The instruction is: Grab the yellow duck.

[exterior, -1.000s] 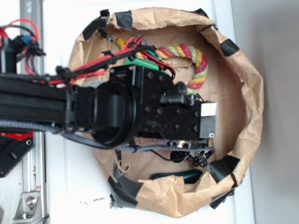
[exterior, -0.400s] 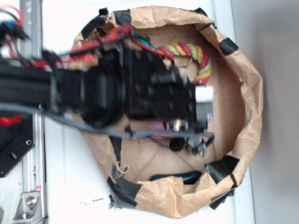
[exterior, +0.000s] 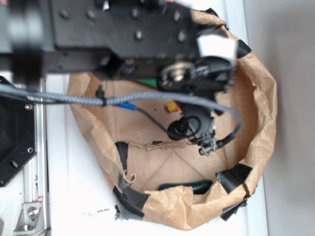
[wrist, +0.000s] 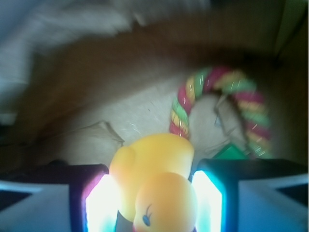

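Note:
The yellow duck (wrist: 152,179) fills the bottom middle of the wrist view, head toward the camera with one blue eye showing. My gripper (wrist: 152,195) is shut on it, with a glowing pad (wrist: 99,203) pressed against each side. The duck hangs above the brown paper floor. In the exterior view the black arm (exterior: 123,34) covers the top of the picture, and a small yellow and red bit of the duck (exterior: 172,106) peeks out below it. The fingers themselves are hidden there.
The red-yellow-green rope toy (wrist: 217,96) curls on the floor beyond the duck, with a green block (wrist: 231,152) beside it. A crumpled brown paper wall (exterior: 261,108) with black tape rings the area. A dark long object (exterior: 187,187) lies at the near rim. A grey cable (exterior: 147,101) crosses the middle.
The arm has swung toward the top of the exterior view and closer to the camera. It now hides the rope toy and most of the green block.

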`<state>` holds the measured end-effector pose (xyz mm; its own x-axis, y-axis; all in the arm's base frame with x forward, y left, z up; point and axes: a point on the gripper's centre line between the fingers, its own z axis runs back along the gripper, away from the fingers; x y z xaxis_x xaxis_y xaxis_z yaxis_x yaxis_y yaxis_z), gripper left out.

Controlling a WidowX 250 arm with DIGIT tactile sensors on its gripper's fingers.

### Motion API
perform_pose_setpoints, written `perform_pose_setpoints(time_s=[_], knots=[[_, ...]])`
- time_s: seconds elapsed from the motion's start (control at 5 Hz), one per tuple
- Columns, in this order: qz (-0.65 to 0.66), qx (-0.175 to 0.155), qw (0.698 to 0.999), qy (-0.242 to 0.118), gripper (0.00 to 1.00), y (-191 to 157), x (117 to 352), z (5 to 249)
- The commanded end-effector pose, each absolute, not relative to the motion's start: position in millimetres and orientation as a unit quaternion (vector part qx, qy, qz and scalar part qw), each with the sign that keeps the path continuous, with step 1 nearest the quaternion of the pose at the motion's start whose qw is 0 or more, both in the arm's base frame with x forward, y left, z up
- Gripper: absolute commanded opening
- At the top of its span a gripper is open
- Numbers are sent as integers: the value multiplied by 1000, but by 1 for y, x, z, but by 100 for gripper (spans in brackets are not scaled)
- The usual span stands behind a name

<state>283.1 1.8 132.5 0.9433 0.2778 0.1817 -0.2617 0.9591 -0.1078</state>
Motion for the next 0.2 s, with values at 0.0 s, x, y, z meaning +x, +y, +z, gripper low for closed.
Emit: perform_pose_setpoints(time_s=[0.0], knots=[[108, -12, 991, -84, 0, -11, 283, 166]])
